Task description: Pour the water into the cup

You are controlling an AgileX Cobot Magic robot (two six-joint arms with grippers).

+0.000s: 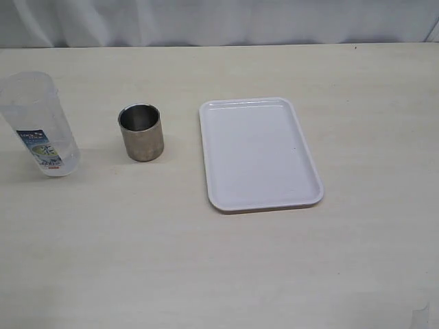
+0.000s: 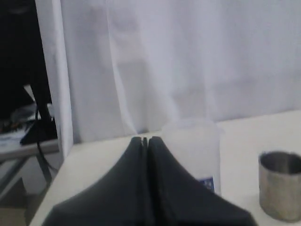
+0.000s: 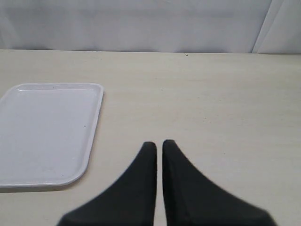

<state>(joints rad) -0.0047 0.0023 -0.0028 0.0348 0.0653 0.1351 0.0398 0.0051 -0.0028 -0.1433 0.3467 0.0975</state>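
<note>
Brushed steel cup [image 1: 141,132], glossy plastic tray [image 1: 258,153]

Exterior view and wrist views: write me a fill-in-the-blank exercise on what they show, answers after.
1. The cup stands ____ the clear container and the white tray.
2. The container's label is white and ____.
3. The left gripper and the right gripper are both ____.
Missing words: between; blue; shut.

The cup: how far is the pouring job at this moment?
Nothing looks done: the clear container stands upright beside the cup, untouched. Nothing is in hand: the left gripper and right gripper are both shut and empty. Still to do: open a gripper, grasp the container, lift it, tilt it over the cup.
</note>
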